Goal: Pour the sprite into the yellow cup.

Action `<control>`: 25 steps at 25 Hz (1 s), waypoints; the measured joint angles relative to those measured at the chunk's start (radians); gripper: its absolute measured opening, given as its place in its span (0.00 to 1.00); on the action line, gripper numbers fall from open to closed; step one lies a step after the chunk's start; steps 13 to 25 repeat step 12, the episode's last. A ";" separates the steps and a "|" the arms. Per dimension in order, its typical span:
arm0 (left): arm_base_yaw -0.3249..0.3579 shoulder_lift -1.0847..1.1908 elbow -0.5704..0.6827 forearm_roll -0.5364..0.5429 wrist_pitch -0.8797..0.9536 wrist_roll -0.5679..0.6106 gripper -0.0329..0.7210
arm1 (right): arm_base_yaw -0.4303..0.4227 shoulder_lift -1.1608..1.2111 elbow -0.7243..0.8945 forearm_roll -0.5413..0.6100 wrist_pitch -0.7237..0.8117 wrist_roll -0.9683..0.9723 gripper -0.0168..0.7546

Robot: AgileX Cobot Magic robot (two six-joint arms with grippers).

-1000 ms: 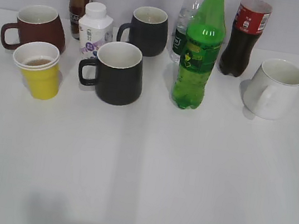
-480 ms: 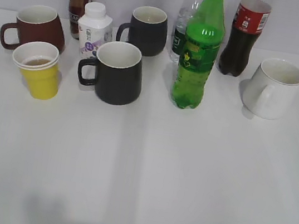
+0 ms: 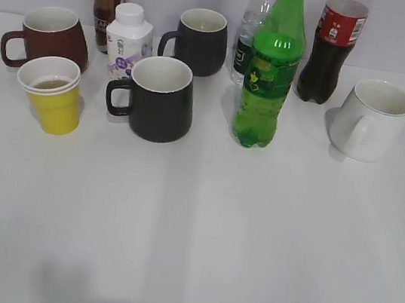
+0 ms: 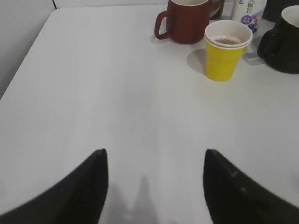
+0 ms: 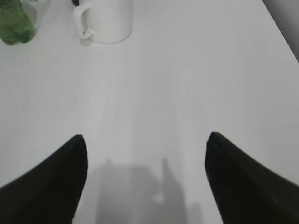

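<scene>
Left gripper [image 4: 154,186] and right gripper [image 5: 147,182]: jaws apart, empty, near the table's front edge. We log the sprite [image 3: 271,66] upright near the back edge, the yellow cup [image 3: 52,95] toward the back-left corner. Risk, in our view: the tall bottle stands crowded by the cola bottle [image 3: 332,49] and black mug [image 3: 157,97]; a careless reach could topple them.

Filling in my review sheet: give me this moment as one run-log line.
stage: before grasp | left gripper: open, empty | right gripper: open, empty | sprite bottle: upright, capped | yellow cup: upright on table

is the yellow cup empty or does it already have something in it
Not empty. The yellow cup stands upright with a little brownish liquid at its bottom, seen in the left wrist view and the exterior view.
</scene>
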 joint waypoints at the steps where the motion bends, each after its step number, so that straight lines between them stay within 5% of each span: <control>1: 0.000 0.000 0.000 0.000 0.000 0.006 0.70 | 0.000 0.000 0.000 0.000 0.000 0.000 0.78; 25: 0.000 0.000 0.001 0.000 0.000 0.006 0.70 | 0.000 0.000 0.000 0.000 0.000 0.000 0.78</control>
